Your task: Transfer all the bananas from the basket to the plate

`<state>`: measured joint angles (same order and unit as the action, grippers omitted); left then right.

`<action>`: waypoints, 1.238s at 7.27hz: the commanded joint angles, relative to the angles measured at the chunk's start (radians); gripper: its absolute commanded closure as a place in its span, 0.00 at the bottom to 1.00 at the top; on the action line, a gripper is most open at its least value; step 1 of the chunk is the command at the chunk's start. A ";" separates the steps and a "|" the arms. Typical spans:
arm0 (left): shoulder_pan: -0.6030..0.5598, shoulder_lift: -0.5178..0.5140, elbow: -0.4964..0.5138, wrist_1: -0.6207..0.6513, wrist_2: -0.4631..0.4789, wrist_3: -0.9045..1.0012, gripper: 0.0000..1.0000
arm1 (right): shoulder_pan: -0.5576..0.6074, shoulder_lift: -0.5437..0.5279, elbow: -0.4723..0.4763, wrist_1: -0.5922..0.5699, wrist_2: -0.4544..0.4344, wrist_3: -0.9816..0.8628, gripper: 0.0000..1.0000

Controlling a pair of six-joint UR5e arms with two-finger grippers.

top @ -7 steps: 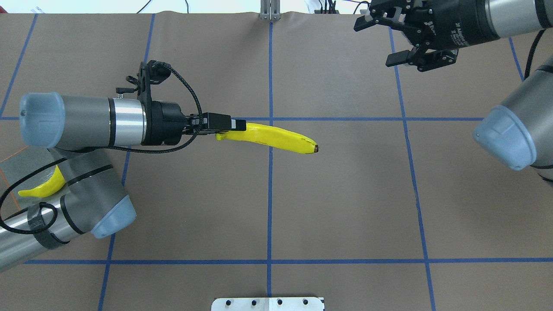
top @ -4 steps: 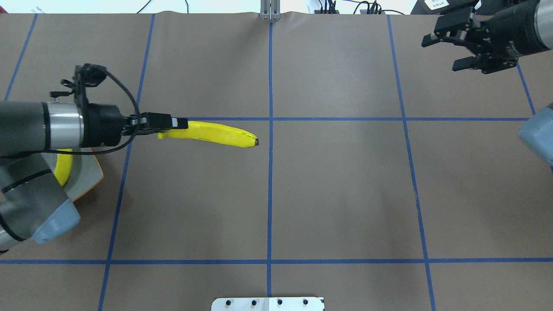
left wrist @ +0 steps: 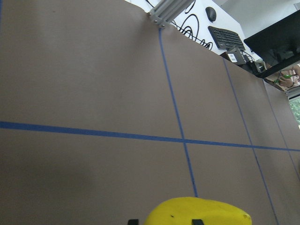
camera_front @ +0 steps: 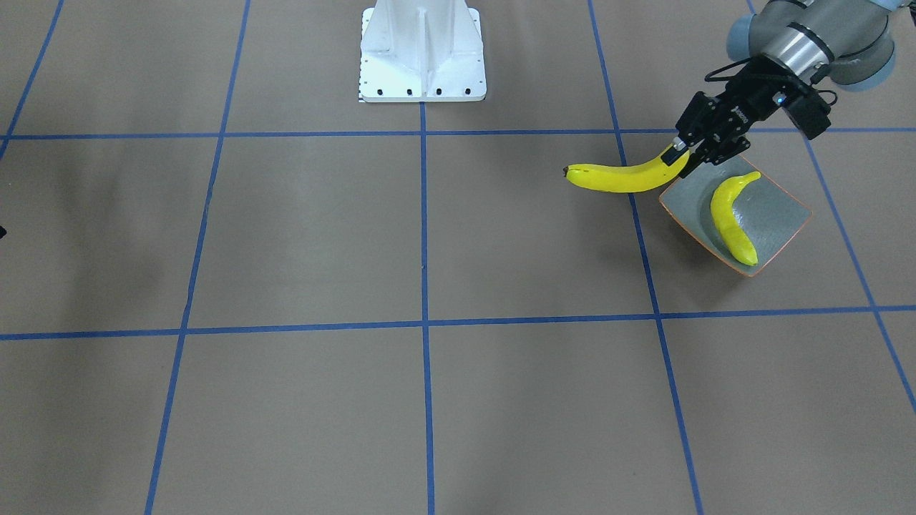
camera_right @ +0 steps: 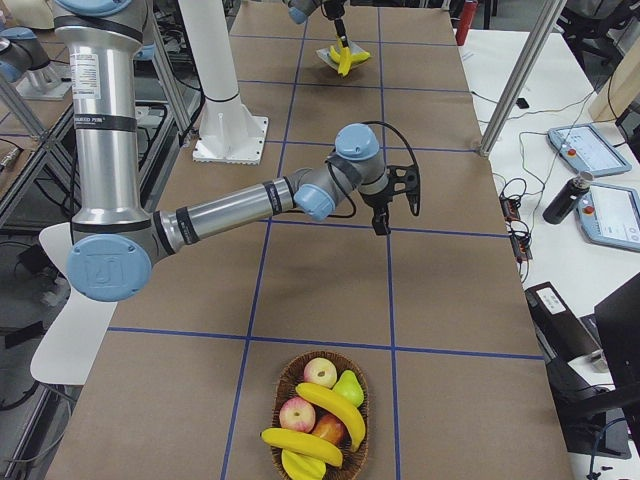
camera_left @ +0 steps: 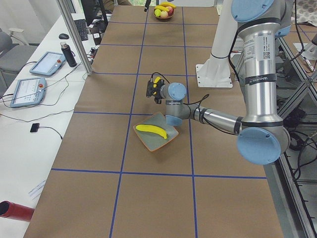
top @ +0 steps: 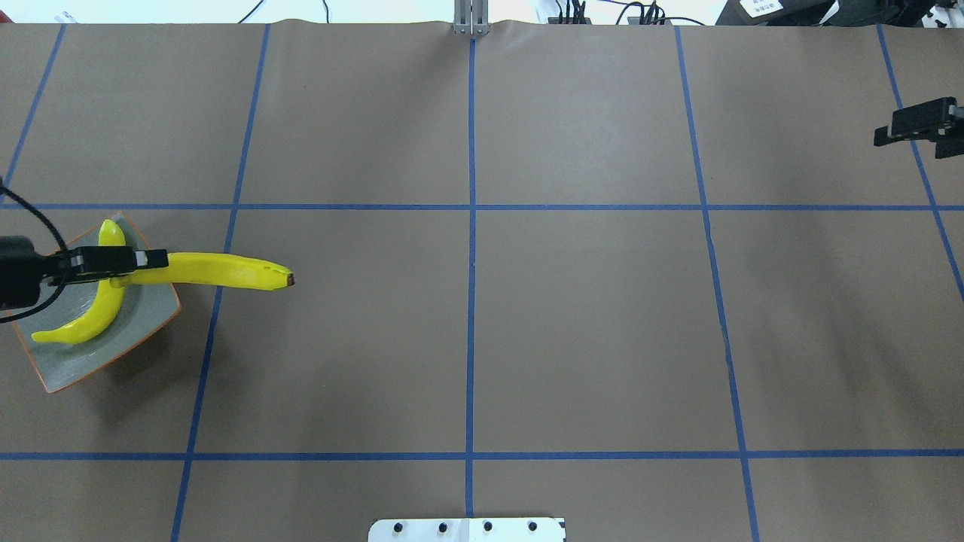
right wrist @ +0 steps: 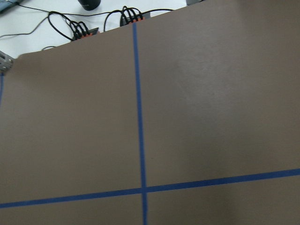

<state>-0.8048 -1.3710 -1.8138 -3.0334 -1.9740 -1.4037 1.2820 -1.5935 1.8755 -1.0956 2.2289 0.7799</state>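
Observation:
My left gripper [top: 147,260] is shut on the stem end of a yellow banana [top: 226,271], which it holds level above the plate's inner edge. Most of this banana [camera_front: 619,179] sticks out past the plate over the table. The square grey-green plate [top: 147,327] sits at the table's left end with another banana [top: 94,312] lying on it. My right gripper [top: 910,144] hangs open and empty at the far right. The wicker basket [camera_right: 285,378] stands at the right end and holds more bananas [camera_right: 335,408]. The left wrist view shows only the held banana's tip [left wrist: 197,213].
Apples [camera_right: 320,372] and a pear share the basket. The white robot base plate [camera_front: 422,54] stands at the table's near middle edge. Tablets, a bottle and cables lie on the white desk [camera_right: 590,200] beyond the far edge. Blue tape lines grid the brown table.
My left arm carried the banana leftward from the table's middle to the plate's edge. My right arm withdrew to the right and stayed open.

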 commanded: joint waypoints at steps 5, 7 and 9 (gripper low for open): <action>-0.024 0.041 0.422 -0.415 -0.017 -0.003 1.00 | 0.201 -0.036 -0.191 0.010 0.129 -0.418 0.00; -0.025 0.003 0.445 -0.420 -0.011 0.000 0.00 | 0.203 -0.033 -0.190 0.010 0.141 -0.418 0.00; -0.027 -0.005 0.444 -0.420 -0.019 -0.005 0.00 | 0.204 -0.030 -0.190 0.008 0.141 -0.418 0.00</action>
<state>-0.8301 -1.3685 -1.3710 -3.4524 -1.9880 -1.4054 1.4855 -1.6249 1.6859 -1.0864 2.3690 0.3621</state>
